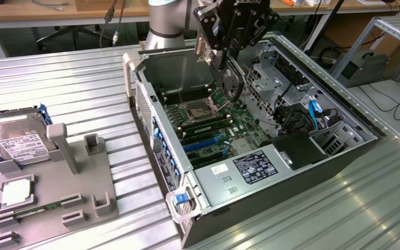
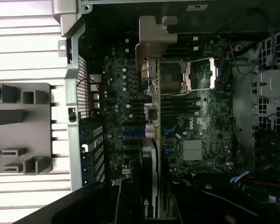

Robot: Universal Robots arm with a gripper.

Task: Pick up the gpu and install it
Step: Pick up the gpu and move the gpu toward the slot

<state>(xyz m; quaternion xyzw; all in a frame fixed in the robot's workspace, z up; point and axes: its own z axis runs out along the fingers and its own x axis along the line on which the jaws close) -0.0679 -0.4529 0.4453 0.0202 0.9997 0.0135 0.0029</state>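
A silver-grey cylindrical arm (image 1: 165, 23) ends in a black end effector (image 1: 222, 60) (white lettering across its top).

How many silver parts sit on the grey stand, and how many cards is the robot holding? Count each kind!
Silver boxy hard drive with white label: 1
Small square silver chip: 1
Thin green-and-black graphics card: 1
Total: 3
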